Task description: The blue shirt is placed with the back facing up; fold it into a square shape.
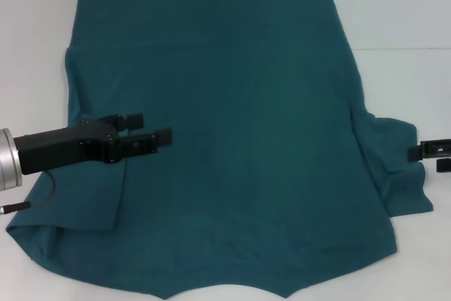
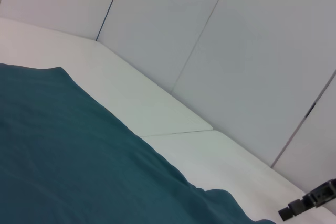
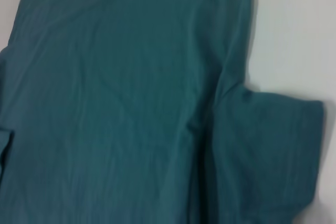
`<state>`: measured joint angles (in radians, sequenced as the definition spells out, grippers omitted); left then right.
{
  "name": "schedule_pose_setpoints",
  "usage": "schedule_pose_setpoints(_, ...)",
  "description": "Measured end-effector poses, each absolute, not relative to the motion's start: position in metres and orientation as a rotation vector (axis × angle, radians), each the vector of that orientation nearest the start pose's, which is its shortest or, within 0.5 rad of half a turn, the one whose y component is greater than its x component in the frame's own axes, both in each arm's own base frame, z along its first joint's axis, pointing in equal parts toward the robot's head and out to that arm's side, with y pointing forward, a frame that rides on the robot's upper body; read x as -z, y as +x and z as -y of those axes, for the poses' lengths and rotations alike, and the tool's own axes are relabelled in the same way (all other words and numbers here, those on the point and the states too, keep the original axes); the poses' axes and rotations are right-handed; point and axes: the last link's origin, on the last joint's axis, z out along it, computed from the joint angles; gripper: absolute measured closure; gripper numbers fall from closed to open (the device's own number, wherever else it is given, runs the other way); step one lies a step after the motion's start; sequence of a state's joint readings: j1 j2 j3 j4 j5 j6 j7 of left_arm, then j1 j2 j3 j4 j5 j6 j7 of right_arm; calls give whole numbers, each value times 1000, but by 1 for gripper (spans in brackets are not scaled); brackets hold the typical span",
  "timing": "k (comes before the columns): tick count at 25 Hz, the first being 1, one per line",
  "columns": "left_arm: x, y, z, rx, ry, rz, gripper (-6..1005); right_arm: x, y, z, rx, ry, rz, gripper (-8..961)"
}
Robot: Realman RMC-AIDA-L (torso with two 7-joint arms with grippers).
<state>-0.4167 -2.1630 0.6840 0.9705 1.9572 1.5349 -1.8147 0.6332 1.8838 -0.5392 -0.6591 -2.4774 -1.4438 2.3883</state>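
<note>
Fabric of the blue shirt (image 1: 239, 132) lay spread flat on the white table (image 1: 402, 19), plain side up (no lettering showed). Left gripper (image 1: 151, 132) hovered over its left part, fingers parted and empty. Right gripper (image 1: 440, 153) sat at the right sleeve; it was parted too.

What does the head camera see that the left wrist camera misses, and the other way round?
Only the head view shows the left gripper, fingers open, over the shirt near its left sleeve, with the whole shirt spread out. Only the left wrist view shows the panelled wall behind the table. Both show the shirt, the table and the right gripper at the right sleeve's edge.
</note>
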Motion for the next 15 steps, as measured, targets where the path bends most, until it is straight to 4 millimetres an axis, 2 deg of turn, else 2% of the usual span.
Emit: schedule_pose_setpoints(15, -31, -259, -329, 796, -2453, 1023, 96, -74, 328, -367, -196, -2097, -1798, 11)
